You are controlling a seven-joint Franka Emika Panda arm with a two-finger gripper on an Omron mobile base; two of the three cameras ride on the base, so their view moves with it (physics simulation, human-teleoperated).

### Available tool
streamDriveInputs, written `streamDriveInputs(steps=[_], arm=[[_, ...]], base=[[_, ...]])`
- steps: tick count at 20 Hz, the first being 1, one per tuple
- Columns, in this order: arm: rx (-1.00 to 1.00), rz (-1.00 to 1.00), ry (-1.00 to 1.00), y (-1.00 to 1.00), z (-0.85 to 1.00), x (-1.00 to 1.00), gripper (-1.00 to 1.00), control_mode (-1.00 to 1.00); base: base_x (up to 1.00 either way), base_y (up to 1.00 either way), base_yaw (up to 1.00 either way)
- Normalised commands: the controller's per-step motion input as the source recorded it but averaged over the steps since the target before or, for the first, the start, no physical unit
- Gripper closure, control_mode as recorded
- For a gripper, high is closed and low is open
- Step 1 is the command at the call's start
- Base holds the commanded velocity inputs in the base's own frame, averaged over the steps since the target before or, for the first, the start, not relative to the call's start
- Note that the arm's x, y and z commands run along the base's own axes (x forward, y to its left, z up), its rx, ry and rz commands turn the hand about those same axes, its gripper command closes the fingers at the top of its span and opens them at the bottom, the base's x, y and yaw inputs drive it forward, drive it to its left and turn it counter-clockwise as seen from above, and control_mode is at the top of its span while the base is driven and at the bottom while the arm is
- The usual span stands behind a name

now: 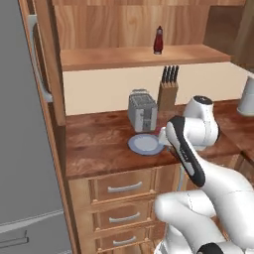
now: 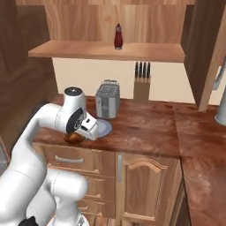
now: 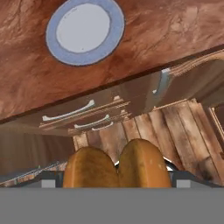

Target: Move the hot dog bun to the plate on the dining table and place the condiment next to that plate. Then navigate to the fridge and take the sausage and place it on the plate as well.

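My two base cameras sit behind the arm, left and right, looking forward and down; both share the toaster (image 1: 142,110) and blue-grey plate (image 1: 146,144). My hand camera looks closely past the surface (image 3: 166,35) edge.

Reddish-brown wood counter (image 2: 145,128) over drawer/cabinet fronts carries: blue-grey plate (image 1: 145,144) near front edge, empty; silver toaster (image 1: 142,111) just behind it; wooden knife block (image 2: 141,90) w/ dark handles at back wall, right of toaster. White cylindrical object at far right, cut off by frame. Upper wood shelf (image 2: 106,50) above counter holds one dark red bottle (image 2: 118,37) w/ pale cap, upright. Plank floor (image 3: 175,131) below the drawers.
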Motion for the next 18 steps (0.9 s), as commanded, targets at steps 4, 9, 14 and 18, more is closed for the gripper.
streamDriveInputs(steps=[4,9,14,18], arm=[[0.00,0.00,0.00,0.00,0.00,0.00,1.00,1.00],[0.00,0.00,0.00,0.00,0.00,0.00,1.00,1.00],[0.00,0.00,0.00,0.00,0.00,0.00,1.00,1.00],[0.00,0.00,0.00,0.00,0.00,0.00,1.00,1.00]], base=[[-0.87,0.03,-0.70],[-0.39,0.05,-0.98],[-0.45,0.01,-0.94],[-0.55,-0.13,-0.80]])
